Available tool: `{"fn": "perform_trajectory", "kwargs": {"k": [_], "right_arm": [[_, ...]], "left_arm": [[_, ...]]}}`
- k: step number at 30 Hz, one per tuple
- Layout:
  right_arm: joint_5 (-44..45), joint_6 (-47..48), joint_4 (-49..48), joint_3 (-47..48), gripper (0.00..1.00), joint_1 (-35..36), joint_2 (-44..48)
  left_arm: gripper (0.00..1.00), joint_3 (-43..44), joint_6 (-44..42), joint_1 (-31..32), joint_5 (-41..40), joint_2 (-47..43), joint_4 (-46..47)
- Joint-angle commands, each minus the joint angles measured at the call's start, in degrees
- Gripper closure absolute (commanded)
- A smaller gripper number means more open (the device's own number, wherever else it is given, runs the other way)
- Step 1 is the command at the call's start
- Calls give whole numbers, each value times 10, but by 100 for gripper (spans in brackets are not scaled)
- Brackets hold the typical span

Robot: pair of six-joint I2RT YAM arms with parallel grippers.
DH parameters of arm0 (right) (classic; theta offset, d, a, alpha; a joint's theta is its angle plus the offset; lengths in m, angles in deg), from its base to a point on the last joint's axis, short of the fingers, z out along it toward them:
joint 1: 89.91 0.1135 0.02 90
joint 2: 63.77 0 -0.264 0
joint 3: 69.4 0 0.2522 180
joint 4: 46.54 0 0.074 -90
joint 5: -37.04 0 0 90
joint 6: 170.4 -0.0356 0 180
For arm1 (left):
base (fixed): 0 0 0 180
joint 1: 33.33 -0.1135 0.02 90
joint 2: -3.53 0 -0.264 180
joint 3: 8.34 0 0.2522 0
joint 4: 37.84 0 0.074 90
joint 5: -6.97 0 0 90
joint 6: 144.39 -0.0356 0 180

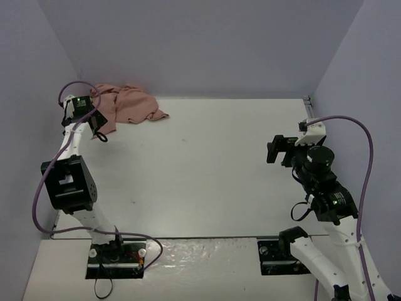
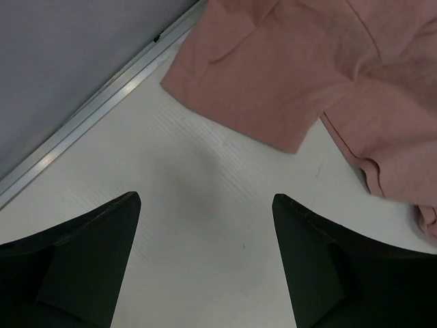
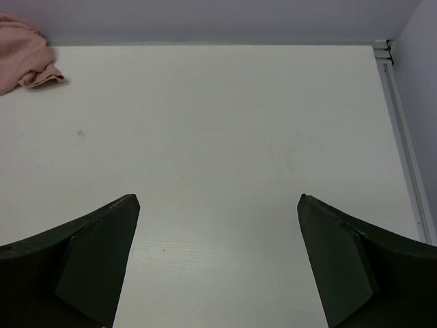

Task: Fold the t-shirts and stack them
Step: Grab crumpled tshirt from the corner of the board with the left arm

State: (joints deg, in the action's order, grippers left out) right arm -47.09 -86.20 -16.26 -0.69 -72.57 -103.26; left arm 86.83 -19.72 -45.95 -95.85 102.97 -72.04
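A salmon-pink t-shirt (image 1: 128, 105) lies crumpled in the far left corner of the white table; its chest graphic is hidden. My left gripper (image 1: 99, 134) is open and empty, just near-left of the shirt. In the left wrist view the shirt (image 2: 287, 75) fills the top right, and the gripper (image 2: 206, 205) hovers over bare table short of its edge. My right gripper (image 1: 274, 150) is open and empty at the right side, far from the shirt. In the right wrist view the shirt (image 3: 24, 55) shows at the top left, beyond the open gripper (image 3: 217, 199).
The table (image 1: 207, 169) is enclosed by pale lavender walls at back and sides. A metal rail (image 2: 89, 116) runs along the left wall close to my left gripper. Another rail (image 3: 403, 137) lines the right edge.
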Motion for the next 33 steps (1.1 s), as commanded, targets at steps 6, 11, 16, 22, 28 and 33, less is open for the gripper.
{"fn": "perform_trajectory", "kwargs": {"k": [6,11,16,22,28,33], "right_arm": [[-40,-20,-46,-16,0,4,-38],[-51,-48,-45,-23,0,4,-47],[-53,-75,-46,-32,0,4,-54],[-53,-78,-46,-27,0,4,-75],[-53,-72,-46,-27,0,4,-76],[-52,-49,-46,-11,0,4,-98]], "left_arm": [[30,207,-51,-53,-17,201,30],[30,315,-63,-60,-26,294,-8],[31,373,-63,-62,-25,355,-32],[47,350,-53,-61,-14,372,-43],[100,280,-57,-55,8,332,-48],[100,213,-78,-17,29,232,-50]]}}
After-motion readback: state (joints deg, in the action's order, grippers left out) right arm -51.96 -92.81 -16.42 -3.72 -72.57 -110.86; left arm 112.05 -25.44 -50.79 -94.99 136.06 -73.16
